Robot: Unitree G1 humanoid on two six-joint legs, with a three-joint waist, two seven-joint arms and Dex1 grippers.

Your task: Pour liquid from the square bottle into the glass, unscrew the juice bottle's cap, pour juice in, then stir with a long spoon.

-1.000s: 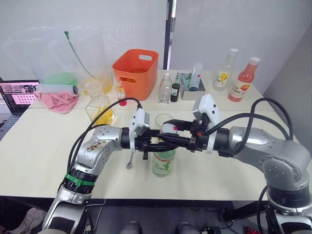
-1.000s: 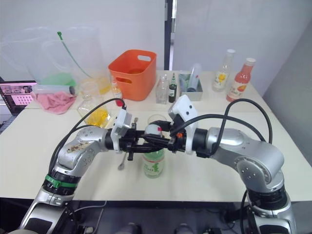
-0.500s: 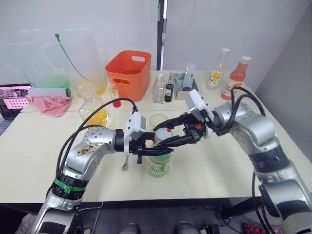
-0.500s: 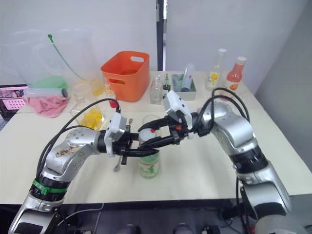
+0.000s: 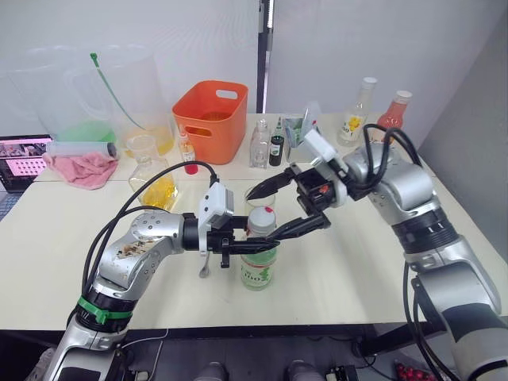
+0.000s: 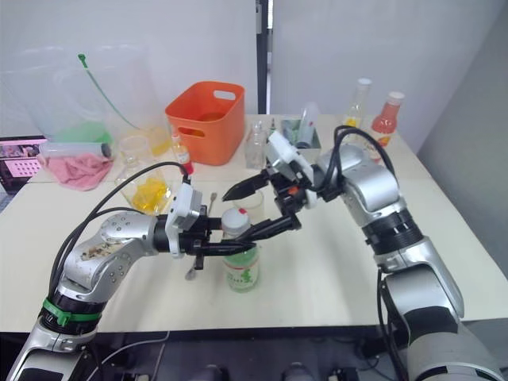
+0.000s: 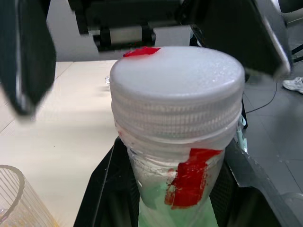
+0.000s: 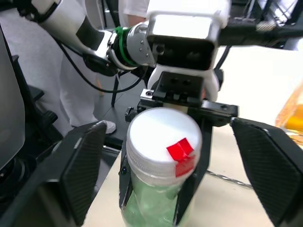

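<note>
Left end effector [image 5: 238,242] clamped on juice bottle [image 5: 258,266] neck, bottle upright on worktop [image 5: 349,270] centre, white cap [image 5: 263,217] on, right end effector [image 5: 278,210] spread wide around cap without touching, glass [image 5: 259,198] just behind at 12 o'clock.

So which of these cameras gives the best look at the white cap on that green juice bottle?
The left wrist view: the cap is close up, ridges and red tape plain, still on the juice bottle. The right wrist view shows its top from above, between the open right gripper fingers. In the head views it is a small white disc above the left gripper.
</note>
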